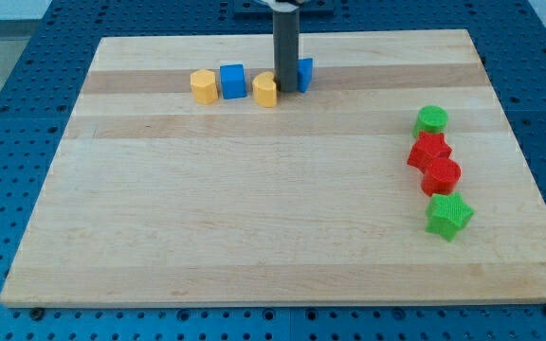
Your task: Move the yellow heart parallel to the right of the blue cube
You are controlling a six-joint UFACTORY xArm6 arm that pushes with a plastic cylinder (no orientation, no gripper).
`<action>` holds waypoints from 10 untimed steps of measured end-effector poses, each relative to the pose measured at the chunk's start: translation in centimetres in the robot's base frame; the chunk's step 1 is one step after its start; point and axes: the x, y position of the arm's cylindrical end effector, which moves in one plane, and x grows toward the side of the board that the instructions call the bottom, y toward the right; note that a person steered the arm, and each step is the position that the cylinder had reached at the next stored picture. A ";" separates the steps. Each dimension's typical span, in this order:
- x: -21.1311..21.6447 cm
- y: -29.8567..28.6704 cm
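Camera view: my tip (286, 91) wedged between yellow heart (265, 90) and second blue block (304, 74); no jaws.

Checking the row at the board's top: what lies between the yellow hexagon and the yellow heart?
In the camera view, the blue cube sits between the yellow hexagon and the yellow heart. My tip is at the heart's right side.

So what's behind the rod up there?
A blue block sits behind the rod, only its right part showing; the rest is covered, so its shape is unclear. My tip is just right of the yellow heart.
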 end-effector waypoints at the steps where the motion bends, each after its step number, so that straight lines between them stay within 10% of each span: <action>1: -0.9 0.1; 4: 9.1 1.5; 10: 4.6 -2.8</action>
